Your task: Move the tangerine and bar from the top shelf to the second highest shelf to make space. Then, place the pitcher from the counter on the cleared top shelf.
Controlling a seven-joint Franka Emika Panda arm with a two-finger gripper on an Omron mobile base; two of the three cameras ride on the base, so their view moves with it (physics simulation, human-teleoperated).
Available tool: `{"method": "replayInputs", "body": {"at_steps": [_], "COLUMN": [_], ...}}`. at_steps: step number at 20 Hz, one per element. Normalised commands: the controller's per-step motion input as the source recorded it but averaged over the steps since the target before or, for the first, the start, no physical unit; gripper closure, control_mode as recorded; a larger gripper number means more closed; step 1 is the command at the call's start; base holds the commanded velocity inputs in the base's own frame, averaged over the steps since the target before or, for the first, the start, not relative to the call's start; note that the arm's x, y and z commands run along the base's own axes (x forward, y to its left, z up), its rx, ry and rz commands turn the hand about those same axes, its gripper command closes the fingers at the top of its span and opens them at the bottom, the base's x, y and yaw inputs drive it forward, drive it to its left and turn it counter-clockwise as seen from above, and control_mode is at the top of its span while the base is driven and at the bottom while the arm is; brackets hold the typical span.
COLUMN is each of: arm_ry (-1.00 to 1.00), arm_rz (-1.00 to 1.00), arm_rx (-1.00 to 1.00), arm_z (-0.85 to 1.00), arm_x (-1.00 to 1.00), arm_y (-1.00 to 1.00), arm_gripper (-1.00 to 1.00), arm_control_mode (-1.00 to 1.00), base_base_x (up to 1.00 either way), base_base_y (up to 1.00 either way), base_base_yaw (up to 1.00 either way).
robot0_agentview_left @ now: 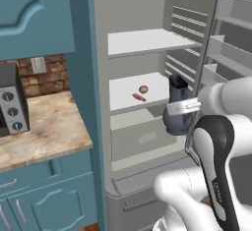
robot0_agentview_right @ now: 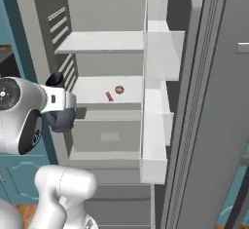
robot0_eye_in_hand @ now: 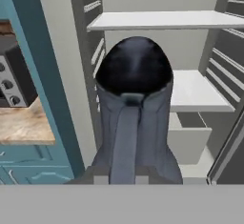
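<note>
Now | end effector (robot0_agentview_left: 183, 108) grips pitcher (robot0_agentview_left: 178, 112) | second shelf (robot0_agentview_left: 123, 88): tangerine (robot0_agentview_left: 143, 89), bar (robot0_agentview_left: 139, 97)

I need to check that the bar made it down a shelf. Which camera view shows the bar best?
The left base view: the bar lies on the second highest shelf beside the tangerine, clear of the pitcher. The right base view shows it smaller. In the hand view, the pitcher blocks that part of the shelf.

Dark blue-grey pitcher (robot0_agentview_left: 178, 108), white top shelf (robot0_agentview_left: 147, 42), red-pink bar (robot0_agentview_left: 139, 97), apparently orange-brown tangerine (robot0_agentview_left: 143, 89), beige-brown marbled counter (robot0_agentview_left: 44, 127).
</note>
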Motion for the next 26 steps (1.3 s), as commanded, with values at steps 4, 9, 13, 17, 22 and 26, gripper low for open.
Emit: {"method": "replayInputs", "body": {"at_steps": [4, 9, 13, 17, 22, 26], "arm_ry": [0.0, 0.0, 0.0, -0.02, -0.04, -0.07], "arm_rz": [0.0, 0.0, 0.0, 0.0, 0.0, 0.0], "arm_rx": [0.0, 0.0, 0.0, 0.0, -0.01, 0.0], "arm_z": [0.0, 0.0, 0.0, 0.0, 0.13, 0.45], "arm_x": [0.0, 0.0, 0.0, 0.07, 0.2, 0.01], "arm_y": [0.0, 0.0, 0.0, 0.0, 0.06, 0.0], "arm_gripper": [1.0, 1.0, 1.0, 1.0, 1.0, 1.0], "arm_control_mode": [1.0, 1.0, 1.0, -1.0, -1.0, -1.0], "base_base_x": [0.53, 0.4, 0.16, 0.07, 0.0, 0.0], "base_base_y": [-0.23, -0.32, -0.4, -0.13, 0.0, 0.0], "base_base_yaw": [0.14, 0.05, 0.0, 0.0, 0.0, 0.0]}}
